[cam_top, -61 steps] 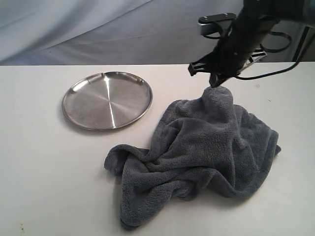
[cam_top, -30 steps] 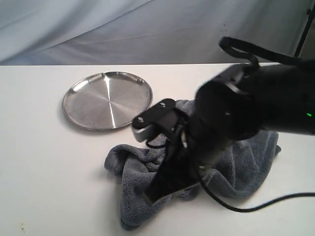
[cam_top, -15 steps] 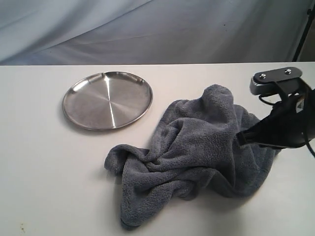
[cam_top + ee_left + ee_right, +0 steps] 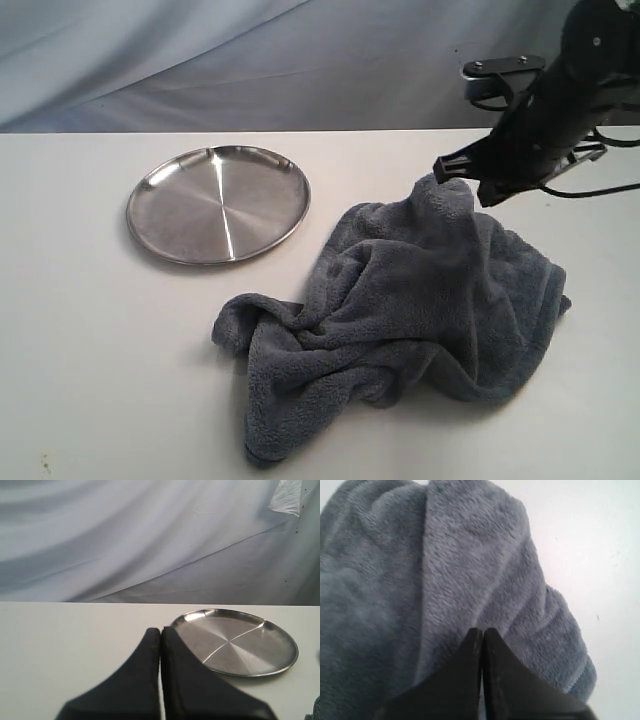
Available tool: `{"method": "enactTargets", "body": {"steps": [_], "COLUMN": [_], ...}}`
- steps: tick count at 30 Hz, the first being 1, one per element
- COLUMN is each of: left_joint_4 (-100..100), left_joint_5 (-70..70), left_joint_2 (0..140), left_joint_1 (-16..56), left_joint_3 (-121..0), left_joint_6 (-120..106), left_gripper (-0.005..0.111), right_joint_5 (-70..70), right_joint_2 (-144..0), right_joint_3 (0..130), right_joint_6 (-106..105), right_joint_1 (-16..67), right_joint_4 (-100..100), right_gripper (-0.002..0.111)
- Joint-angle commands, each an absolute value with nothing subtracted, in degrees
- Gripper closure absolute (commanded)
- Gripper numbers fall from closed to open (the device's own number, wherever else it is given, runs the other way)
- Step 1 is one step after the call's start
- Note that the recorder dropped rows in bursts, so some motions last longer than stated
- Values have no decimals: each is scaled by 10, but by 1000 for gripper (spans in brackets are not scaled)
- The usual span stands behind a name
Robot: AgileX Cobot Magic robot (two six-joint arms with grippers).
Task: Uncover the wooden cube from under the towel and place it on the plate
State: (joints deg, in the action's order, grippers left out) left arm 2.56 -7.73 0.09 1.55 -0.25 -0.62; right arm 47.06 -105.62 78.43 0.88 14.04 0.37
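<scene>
Exterior view: the right arm [image 4: 545,110] is reaching in from the far right and slanting down toward the middle of the table [image 4: 90,350]. The right gripper [image 4: 480,190] is hanging just beside the raised peak of the towel [image 4: 420,300]. Its dark fingers are blending into the wrist, so their state and any contact with the fleece are hard to make out from here. The towel is lying crumpled on the right half of the table, and its near corner is trailing toward the front. The plate [image 4: 218,203] is sitting bare on the far left, well apart from the towel. The wooden cube is not showing; the heaped cloth is hiding whatever is lying beneath it. The arm's upper part is running out of the picture.

Left wrist view: the left gripper [image 4: 160,630] is hovering over bare table with its two black fingers pressed together, holding nothing. The plate [image 4: 235,642] is lying just beyond the fingertips. A sliver of towel is peeking in at the picture's edge, mostly cut off.

Right wrist view: the right gripper [image 4: 481,632] is pointing down at a thick fold of the towel [image 4: 470,565], fingers closed flat against each other. No fleece is being pinched between the tips. White table is showing beyond the hem, and the cube is hiding from this camera too.
</scene>
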Motion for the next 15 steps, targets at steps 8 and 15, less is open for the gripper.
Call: {"method": "enactTargets", "body": {"steps": [8,15], "left_joint_4": [25,25], "left_joint_5": [-76,-76], "left_joint_2": [0,0], "left_joint_1": [16,16], "left_joint_3": [0,0], "left_joint_6": [-6,-4], "left_gripper": [105,105], "right_joint_5": [501,567], "right_joint_2": [-1127,-1130], "right_joint_3": [925,938], "right_joint_6": [-16,-18], "right_joint_1": [285,398], "right_joint_4": [35,24], "right_gripper": [108,108]}}
